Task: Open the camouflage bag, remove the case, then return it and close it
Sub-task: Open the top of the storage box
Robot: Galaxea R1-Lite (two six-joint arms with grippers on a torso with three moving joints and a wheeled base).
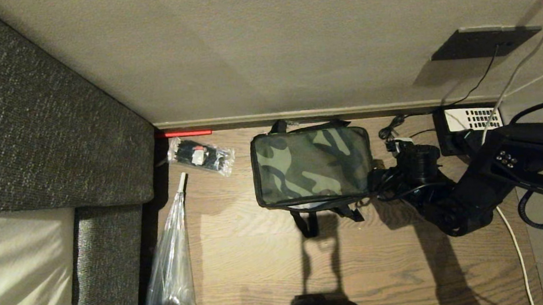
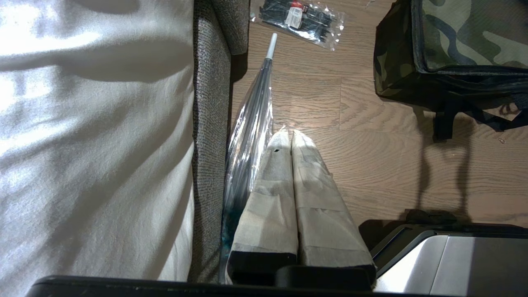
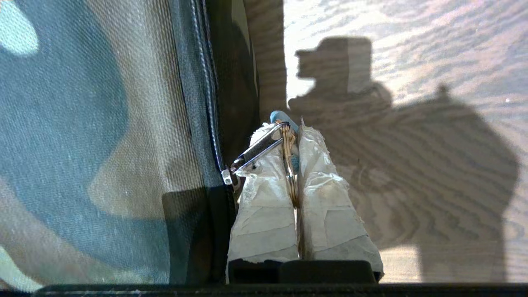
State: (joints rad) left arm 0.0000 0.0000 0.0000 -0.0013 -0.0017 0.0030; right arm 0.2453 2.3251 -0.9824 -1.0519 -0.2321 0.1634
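I am clenching the right pincer (image 3: 293, 136) on the metal zipper ring (image 3: 288, 165) at the camouflage bag (image 1: 312, 166)'s right side; the bag is sitting partly unzipped on the floor (image 1: 262, 271) against the wall. The left pincer (image 2: 288, 138) is pressed together, idle.

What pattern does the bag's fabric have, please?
Green, olive and black camouflage on the camouflage bag, clearest in the head view.

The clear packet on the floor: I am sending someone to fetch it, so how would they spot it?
Find the grey sofa where it meets the wall. On the wooden floor beside that corner, left of the camouflage bag, lies the packet: small, clear, full of black strips with a red-and-white label.
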